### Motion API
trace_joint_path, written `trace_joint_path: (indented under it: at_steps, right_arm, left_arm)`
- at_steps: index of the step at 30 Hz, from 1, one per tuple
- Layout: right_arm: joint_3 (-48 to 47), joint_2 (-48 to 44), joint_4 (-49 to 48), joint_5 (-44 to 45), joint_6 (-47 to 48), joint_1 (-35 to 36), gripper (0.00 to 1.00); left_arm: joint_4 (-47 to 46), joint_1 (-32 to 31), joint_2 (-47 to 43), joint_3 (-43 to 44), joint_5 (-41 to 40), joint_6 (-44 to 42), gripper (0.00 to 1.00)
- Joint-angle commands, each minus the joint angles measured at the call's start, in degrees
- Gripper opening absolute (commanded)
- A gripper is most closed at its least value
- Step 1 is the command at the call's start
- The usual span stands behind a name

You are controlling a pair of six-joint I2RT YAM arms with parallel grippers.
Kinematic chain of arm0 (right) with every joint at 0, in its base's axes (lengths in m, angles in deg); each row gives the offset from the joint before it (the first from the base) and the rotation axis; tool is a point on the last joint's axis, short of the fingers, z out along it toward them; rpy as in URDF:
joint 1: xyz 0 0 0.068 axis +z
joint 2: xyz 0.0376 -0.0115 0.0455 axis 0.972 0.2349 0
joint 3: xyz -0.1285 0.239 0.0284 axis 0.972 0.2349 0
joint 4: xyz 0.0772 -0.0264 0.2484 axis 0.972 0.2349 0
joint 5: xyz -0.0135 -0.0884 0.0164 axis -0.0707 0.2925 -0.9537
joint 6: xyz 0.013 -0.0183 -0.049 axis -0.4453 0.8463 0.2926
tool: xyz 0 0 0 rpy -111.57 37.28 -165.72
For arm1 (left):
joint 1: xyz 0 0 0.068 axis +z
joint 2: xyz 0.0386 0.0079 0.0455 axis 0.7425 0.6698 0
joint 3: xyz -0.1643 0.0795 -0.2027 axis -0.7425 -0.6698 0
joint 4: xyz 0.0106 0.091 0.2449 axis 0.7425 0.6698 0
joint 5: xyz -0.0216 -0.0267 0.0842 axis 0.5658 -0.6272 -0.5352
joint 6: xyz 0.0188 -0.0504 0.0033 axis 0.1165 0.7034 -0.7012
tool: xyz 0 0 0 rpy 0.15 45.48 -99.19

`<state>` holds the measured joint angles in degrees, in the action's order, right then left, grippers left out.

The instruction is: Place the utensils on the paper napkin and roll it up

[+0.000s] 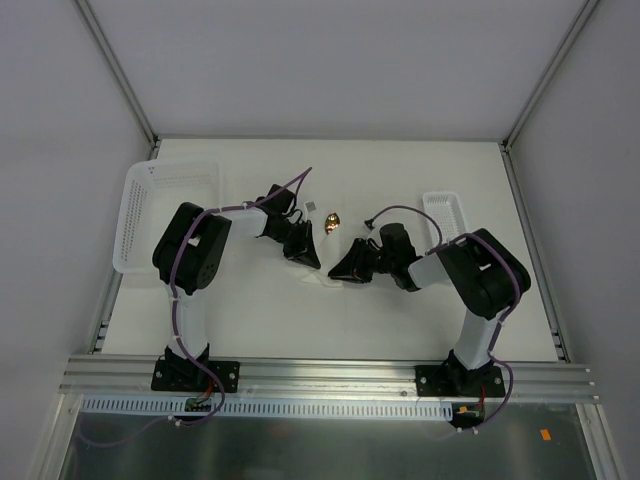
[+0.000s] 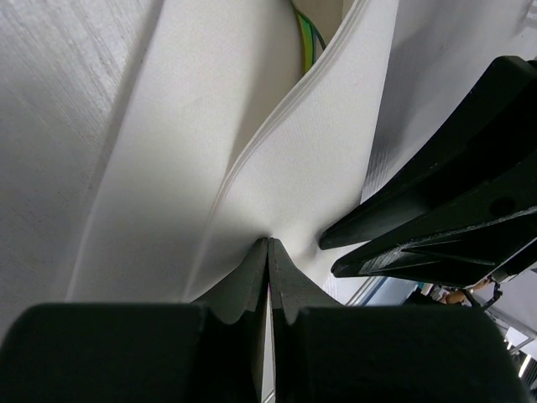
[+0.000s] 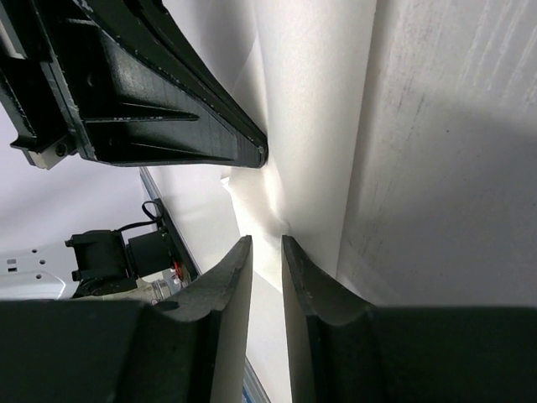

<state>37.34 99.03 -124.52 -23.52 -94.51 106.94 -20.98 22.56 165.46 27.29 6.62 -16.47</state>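
Black joints (image 1: 190, 250), white links (image 1: 190, 322), purple cables (image 1: 176, 298); left end effector (image 2: 268, 242), right end effector (image 3: 267, 239) black.

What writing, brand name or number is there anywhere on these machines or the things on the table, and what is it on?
Nothing can be read in any view.
Orange tag below the near rail: too small to read.
Grey square beside the spoon: too small to tell.
Paper napkin: no print shows.
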Motion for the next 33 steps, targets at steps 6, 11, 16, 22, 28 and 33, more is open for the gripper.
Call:
trace_joint_path:
  at_steps: [6,11,16,22,28,33]
  right_arm:
    - [-3.86,-6.94,11.41,1.90,6.01,0.41,0.25]
    - [-8.43,-6.95,16.77,2.69,8.22,0.33,0.24]
    - [-11.42,-2.92,16.78,2.43,8.39,0.41,0.23]
    - [-10.02,-0.79,14.94,1.37,7.43,0.50,0.20]
    - [-8.08,-0.27,17.48,2.95,8.74,1.03,0.19]
    - [-9.92,1.49,22.13,4.27,10.06,1.20,0.16]
  left_arm:
    - [1.17,0.69,1.87,-1.48,-3.16,-1.17,0.00]
    - [1.08,0.78,1.70,-1.65,-3.33,-1.44,0.00]
    - [1.08,0.86,1.87,-1.65,-3.25,-1.44,0.00]
    - [1.08,0.87,1.87,-1.57,-2.90,-1.62,0.00]
    - [1.08,0.95,1.96,-1.65,-2.81,-1.53,0.00]
    - [1.08,0.87,-2.07,-2.44,-4.21,-3.19,0.00]
